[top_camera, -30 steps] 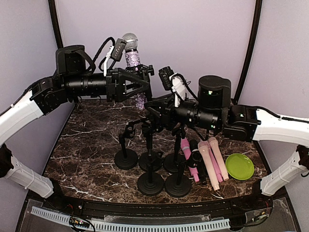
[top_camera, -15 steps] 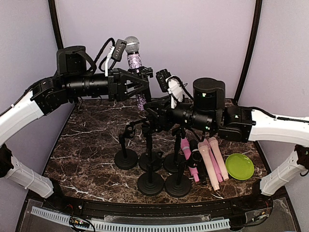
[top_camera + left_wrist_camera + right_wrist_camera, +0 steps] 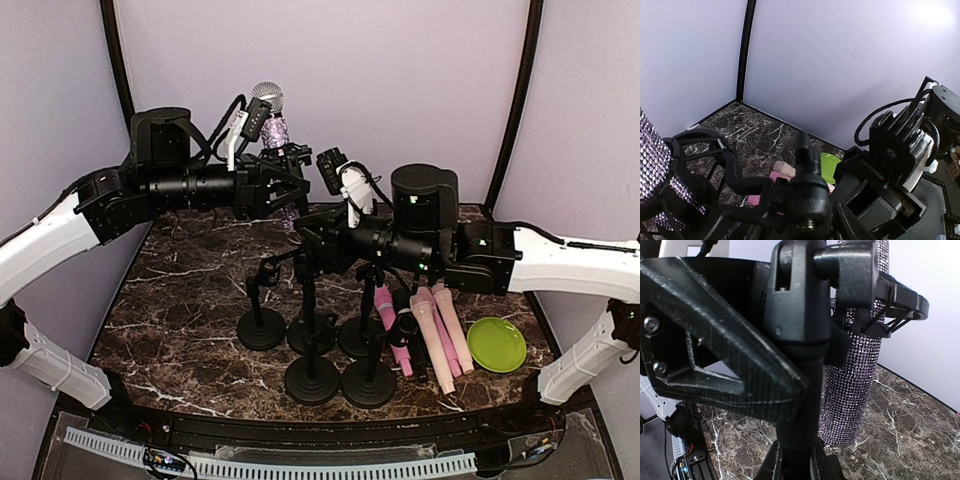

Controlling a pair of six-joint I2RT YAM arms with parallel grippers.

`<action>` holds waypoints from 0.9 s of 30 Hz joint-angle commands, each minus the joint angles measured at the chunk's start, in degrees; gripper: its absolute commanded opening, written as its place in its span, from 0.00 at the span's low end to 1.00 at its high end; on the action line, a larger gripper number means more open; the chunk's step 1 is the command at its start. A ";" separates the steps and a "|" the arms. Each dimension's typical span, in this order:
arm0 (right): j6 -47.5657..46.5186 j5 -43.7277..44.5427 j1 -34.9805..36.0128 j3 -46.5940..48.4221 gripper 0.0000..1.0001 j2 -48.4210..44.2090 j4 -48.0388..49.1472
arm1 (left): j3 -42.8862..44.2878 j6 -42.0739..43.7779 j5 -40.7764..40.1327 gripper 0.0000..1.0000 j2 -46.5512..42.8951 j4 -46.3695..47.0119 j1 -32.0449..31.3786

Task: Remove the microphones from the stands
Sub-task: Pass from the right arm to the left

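**Rhinestone mic high at the back, both arms closed in**

We log the microphone (image 3: pixel 277 135) raised above the rear of the marble table (image 3: pixel 180 290), close to the back wall. It stands nearly upright with its silver mesh head on top. Its body is covered in small silvery-lilac rhinestones.

In the right wrist view a black wire clip (image 3: pixel 900 305) rings that body. The clip sits just beside the head of the microphone stand (image 3: pixel 800 405).

The right gripper (image 3: pixel 308 243) is clamped tight on the stand's post. The left gripper (image 3: pixel 290 185) reaches in around the same post, just below the stand's head. We cannot tell whether its jaws pinch it or only flank it.

Below, we see spare stands (image 3: pixel 262 325) with round black bases crowding the table's middle. The right arm crosses over them but leaves most of their tops in view.

To their right lie pink microphones (image 3: pixel 440 335) side by side, with a magenta one (image 3: pixel 388 315) beside them. A lime-green plate (image 3: pixel 497 344) rests near them at the right edge.
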 commanded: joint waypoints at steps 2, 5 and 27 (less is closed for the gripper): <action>-0.75 -0.27 0.29 3.21 0.00 -0.64 10.91 | -2.29 -1.85 -0.27 0.40 -1.12 5.87 0.08; -0.53 0.94 0.31 2.95 0.00 -0.68 10.83 | -3.81 -2.52 -0.23 0.33 -1.87 7.90 0.01; 0.58 2.83 0.25 -0.07 0.63 -6.16 12.22 | 4.40 7.70 -8.62 0.00 -2.34 9.18 0.07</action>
